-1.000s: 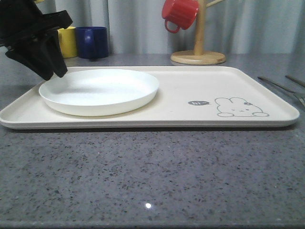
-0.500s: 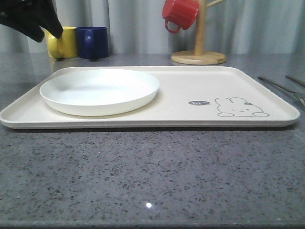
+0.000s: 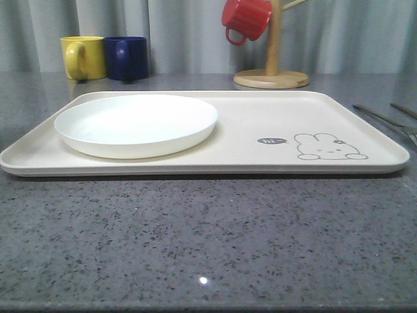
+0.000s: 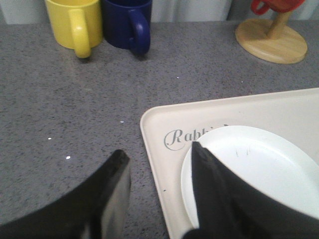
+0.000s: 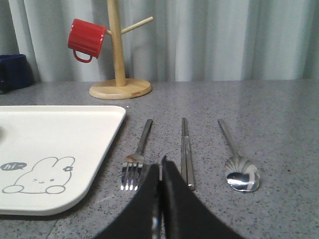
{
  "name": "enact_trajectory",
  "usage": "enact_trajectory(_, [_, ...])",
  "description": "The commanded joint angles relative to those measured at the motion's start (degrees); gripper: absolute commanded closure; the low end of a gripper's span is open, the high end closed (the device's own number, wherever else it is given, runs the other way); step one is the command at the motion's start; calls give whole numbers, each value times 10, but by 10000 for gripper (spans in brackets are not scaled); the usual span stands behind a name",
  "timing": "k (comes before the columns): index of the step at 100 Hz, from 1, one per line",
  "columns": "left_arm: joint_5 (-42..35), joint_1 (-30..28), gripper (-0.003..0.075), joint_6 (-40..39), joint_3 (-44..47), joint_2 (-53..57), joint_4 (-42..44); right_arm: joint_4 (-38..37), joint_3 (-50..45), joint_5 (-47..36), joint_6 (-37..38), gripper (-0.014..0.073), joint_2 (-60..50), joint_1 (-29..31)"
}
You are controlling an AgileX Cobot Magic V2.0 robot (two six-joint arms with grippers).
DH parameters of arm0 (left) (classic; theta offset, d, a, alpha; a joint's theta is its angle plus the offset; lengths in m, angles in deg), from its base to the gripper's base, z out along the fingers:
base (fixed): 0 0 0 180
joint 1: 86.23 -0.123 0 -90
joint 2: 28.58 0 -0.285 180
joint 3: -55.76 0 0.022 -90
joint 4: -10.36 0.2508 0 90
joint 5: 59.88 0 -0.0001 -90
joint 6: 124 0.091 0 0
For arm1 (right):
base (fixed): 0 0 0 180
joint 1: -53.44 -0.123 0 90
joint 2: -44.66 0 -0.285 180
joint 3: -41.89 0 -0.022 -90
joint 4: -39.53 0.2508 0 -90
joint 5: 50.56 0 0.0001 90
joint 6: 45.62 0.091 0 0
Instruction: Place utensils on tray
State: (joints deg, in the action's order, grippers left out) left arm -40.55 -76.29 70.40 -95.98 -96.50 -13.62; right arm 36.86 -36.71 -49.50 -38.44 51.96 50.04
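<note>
The cream tray (image 3: 260,160) with the rabbit drawing lies across the table, and a white plate (image 3: 135,124) rests on its left part. Right of the tray on the grey table lie the fork (image 5: 135,162), the chopsticks (image 5: 186,151) and the spoon (image 5: 238,166), side by side. My right gripper (image 5: 160,167) is shut and empty, hanging just in front of the gap between fork and chopsticks. In the left wrist view my left gripper (image 4: 158,152) stands open and empty above the tray's left edge (image 4: 152,144), one finger over the plate (image 4: 259,169).
A yellow mug (image 3: 83,57) and a navy mug (image 3: 126,57) stand behind the tray at the back left. A wooden mug stand (image 3: 272,77) with a red mug (image 3: 245,19) hanging on it is at the back middle. Bare grey table lies in front of the tray.
My left gripper rose from the plate's left rim and left the front view at the upper left. The plate stays on the tray.
</note>
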Motion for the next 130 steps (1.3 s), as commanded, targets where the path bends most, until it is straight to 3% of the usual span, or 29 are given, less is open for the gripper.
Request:
enact_trajectory(1, [-59,-12,428,2,23,56,-7,0,-2,-50,-4,662,-12,3])
enact_trajectory(30, [-90,-38,428,2,152,222,-2,0,-2,-50,-4,662,-12,3])
enact_trajectory(62, [-83,-38,438,2,218,333,11,0,-2,-50,-4,662,-12,3])
enact_trajectory(71, [-83,-38,506,2,224,343,13,0,-2,-63,-4,662,-12,3])
enact_trajectory(89, [-84,-38,735,2,225,343,13,0,-1,-104,-4,662,-12,3])
enact_trajectory(97, [-84,-38,739,2,225,343,13,0,11,-101,-4,662,-12,3])
enact_trajectory(108, [-84,-38,739,2,225,343,13,0,53,-54,-4,662,-3,3])
enact_trajectory(130, [-84,-38,739,2,225,343,13,0,213,156,-4,662,105,3])
